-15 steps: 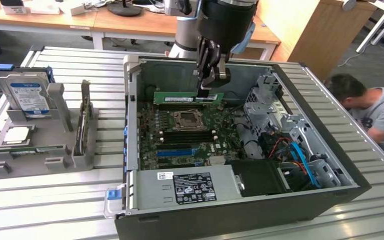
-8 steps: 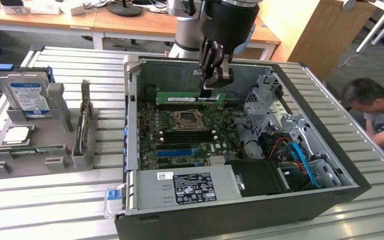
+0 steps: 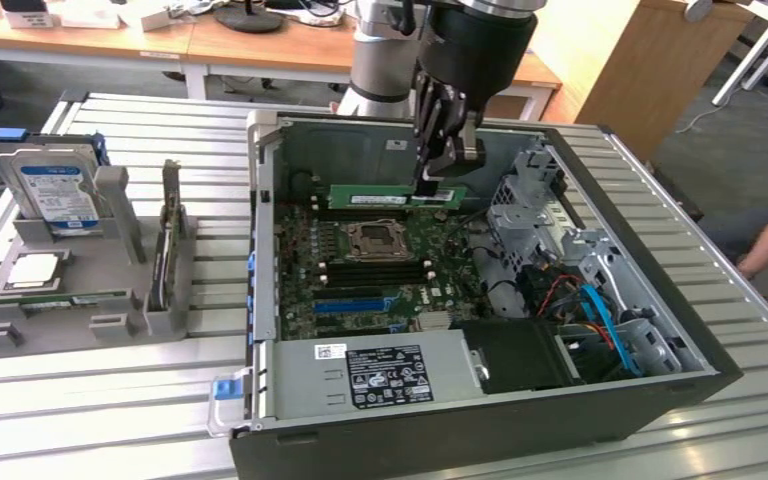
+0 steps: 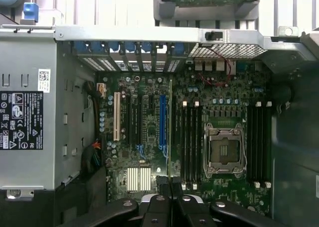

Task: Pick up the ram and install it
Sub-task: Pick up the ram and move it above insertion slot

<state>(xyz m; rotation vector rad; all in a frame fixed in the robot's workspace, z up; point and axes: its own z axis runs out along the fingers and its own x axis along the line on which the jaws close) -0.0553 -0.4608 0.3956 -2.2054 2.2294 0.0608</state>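
The claw (image 3: 436, 183), pointing straight down inside the computer case (image 3: 491, 440), grips the ram (image 3: 373, 195) above the motherboard (image 3: 357, 272).

A single robot arm (image 3: 381, 45) reaches straight down, its dark wrist (image 3: 480, 45) directly above the jaws, which point downward and are pinched together on the ram (image 3: 381, 196), the two black fingers (image 4: 160, 208) lying side by side.
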